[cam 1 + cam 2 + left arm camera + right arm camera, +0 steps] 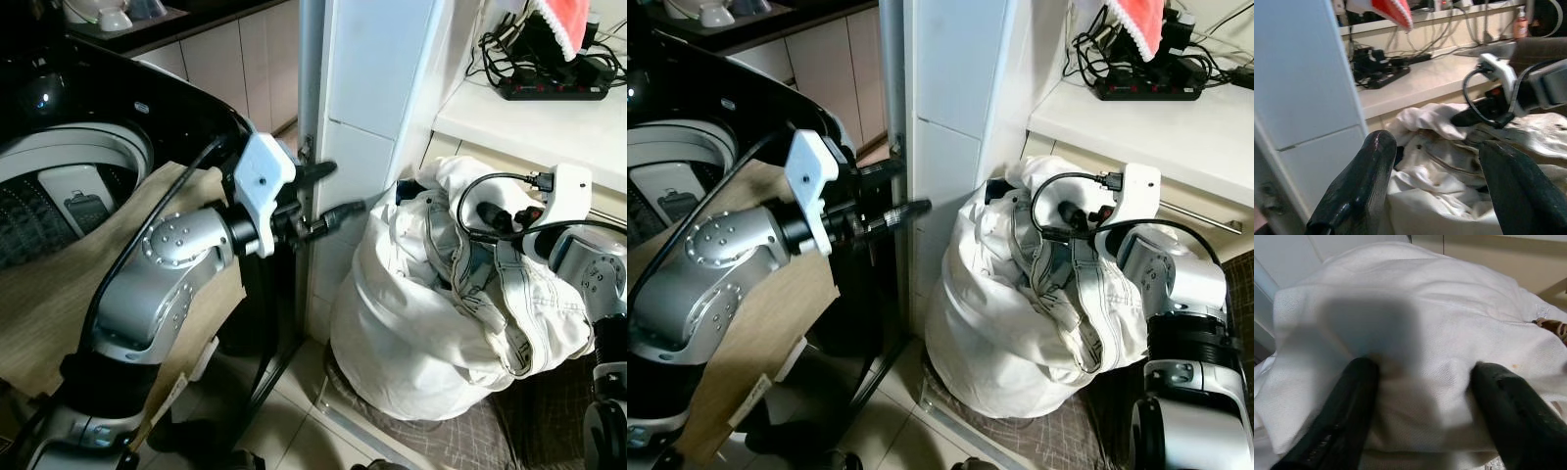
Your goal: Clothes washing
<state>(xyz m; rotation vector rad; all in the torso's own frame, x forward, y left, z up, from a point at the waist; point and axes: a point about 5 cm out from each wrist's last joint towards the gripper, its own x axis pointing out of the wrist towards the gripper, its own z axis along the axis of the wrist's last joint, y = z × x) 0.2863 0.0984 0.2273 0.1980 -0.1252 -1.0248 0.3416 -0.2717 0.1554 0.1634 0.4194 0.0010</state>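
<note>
Right gripper [1420, 382] presses into the white garment [1415, 318] atop the laundry bag [411, 343], fingers [1342, 416] spread around a fold, not clamped. Left gripper [338, 191] hovers open beside the tiled pillar [377, 88], near the washing machine [69, 186]. Bag sits on a brown-covered surface below the counter [549, 122].

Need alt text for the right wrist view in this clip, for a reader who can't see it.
The right gripper is pressed down into white cloth, its two black fingers open with a fold of fabric bulging between them. Beyond the cloth are a pale tiled wall and a beige cabinet front.
</note>
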